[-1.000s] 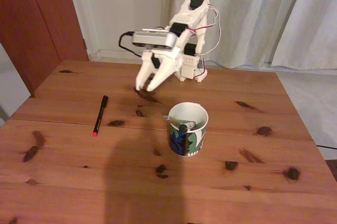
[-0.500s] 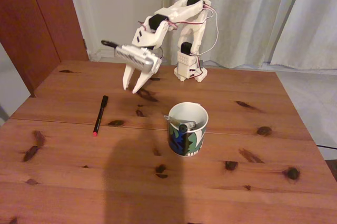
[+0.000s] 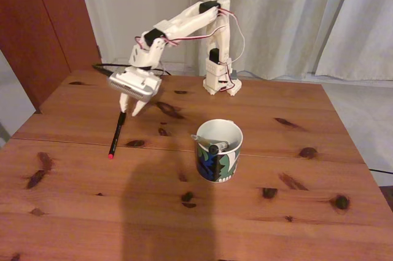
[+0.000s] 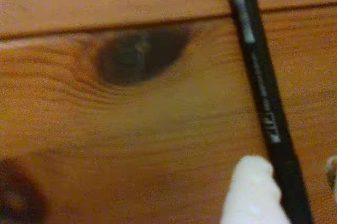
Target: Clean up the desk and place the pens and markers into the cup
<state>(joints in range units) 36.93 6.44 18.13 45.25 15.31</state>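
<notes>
A black pen with a red tip lay flat on the wooden surface, left of centre in the fixed view, its red end pointing toward the lower left. In the wrist view the pen ran as a dark diagonal down the right side of the frame. It looked slim, stiff and light, with a smooth round barrel likely to roll or slip, so a hold across the upper barrel, where the jaws stood, seemed best. The white gripper hung over the pen's upper end, jaws spread, one to each side of the barrel and not yet pinching it. In the wrist view, one white fingertip sat just beside the barrel at lower right. The patterned cup stood near the frame's centre, well apart from the pen, with other markers already inside.
</notes>
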